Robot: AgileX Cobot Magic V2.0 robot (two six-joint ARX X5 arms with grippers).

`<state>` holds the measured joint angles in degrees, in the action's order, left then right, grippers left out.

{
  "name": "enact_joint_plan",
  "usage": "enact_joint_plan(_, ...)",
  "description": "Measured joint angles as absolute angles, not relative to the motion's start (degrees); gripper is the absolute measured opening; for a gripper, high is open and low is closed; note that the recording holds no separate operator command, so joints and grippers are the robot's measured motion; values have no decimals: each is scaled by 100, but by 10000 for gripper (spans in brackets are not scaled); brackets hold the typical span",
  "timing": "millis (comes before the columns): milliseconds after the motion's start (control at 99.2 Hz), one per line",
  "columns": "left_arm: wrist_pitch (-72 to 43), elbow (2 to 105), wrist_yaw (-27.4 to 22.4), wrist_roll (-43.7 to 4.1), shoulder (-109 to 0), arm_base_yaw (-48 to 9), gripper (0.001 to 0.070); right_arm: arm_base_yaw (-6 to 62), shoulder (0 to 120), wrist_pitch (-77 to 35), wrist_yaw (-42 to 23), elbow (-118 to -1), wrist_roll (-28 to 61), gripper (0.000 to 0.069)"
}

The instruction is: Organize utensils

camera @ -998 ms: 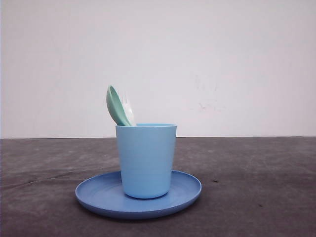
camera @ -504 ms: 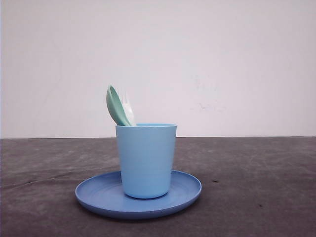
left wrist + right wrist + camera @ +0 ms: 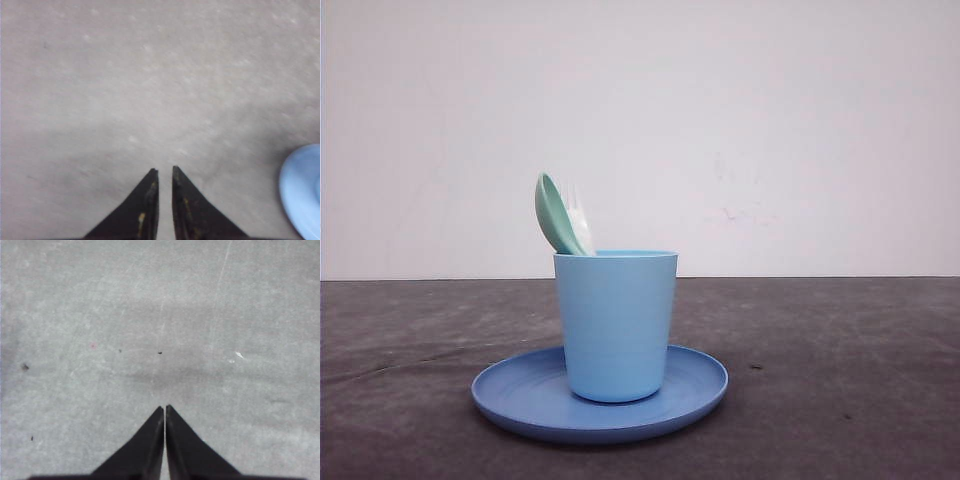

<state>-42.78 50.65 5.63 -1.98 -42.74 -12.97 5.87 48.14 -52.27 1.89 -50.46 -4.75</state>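
In the front view the mint-green spoon (image 3: 552, 215) and the white fork (image 3: 581, 216) stand together in the light blue cup (image 3: 616, 325), leaning left, bowl and tines above the rim. The cup stands upright on the round blue plate (image 3: 510, 395). My left gripper (image 3: 165, 171) hangs over bare table, shut to a narrow slit with nothing between its fingers; the plate's edge (image 3: 302, 190) lies off to one side of it. Over bare grey table, my right gripper (image 3: 165, 407) is shut and holds nothing.
The dark grey table (image 3: 840, 380) stretches out on both sides of the plate. A plain white wall (image 3: 770, 130) stands behind it.
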Motion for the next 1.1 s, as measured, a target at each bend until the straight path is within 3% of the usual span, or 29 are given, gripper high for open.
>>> enact_joint_plan(323, -2018, 2556, 646, -322, -2053, -598, 24, 587, 4814, -5227, 174, -5046, -475, 4)
enact_joint_plan(565, -1608, 917, 635, -392, -692, -596, 24, 587, 4814, -5227, 172, -5046, -475, 4)
enact_joint_plan(756, -1385, 318, 631, -399, -183, -596, 24, 587, 4814, -5227, 172, -5046, -475, 4)
enact_joint_plan(1099, -1024, 183, 589, -408, -21, -598, 24, 587, 4814, -5216, 169, -5046, -475, 4)
